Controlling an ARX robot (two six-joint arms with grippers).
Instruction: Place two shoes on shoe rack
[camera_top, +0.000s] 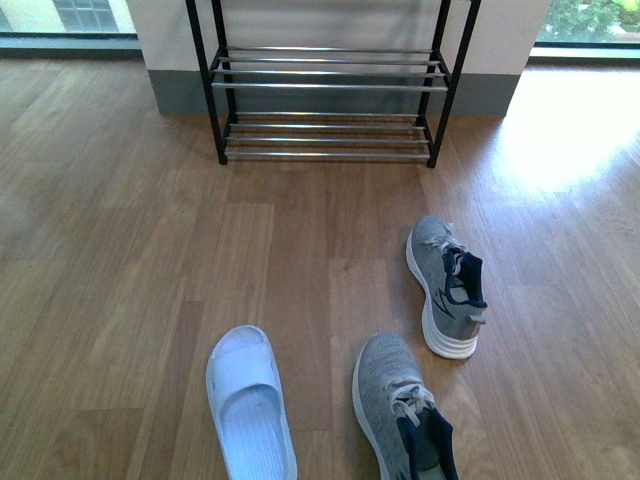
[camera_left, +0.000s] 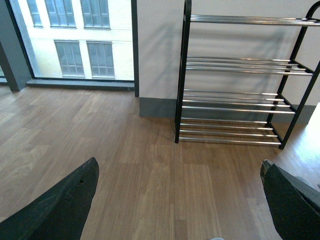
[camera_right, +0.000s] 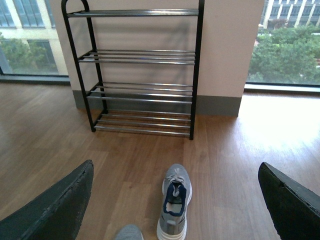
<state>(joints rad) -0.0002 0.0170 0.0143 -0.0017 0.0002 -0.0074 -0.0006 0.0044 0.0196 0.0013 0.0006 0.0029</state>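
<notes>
Lying before spread right gripper (camera_right: 175, 164): grey sneaker (camera_right: 175, 202)

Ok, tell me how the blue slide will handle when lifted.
The blue slide looks like one-piece moulded rubber, so probably light and bendy at the strap. Its smooth surface may slip. Lying flat on its sole, it should not roll.
</notes>
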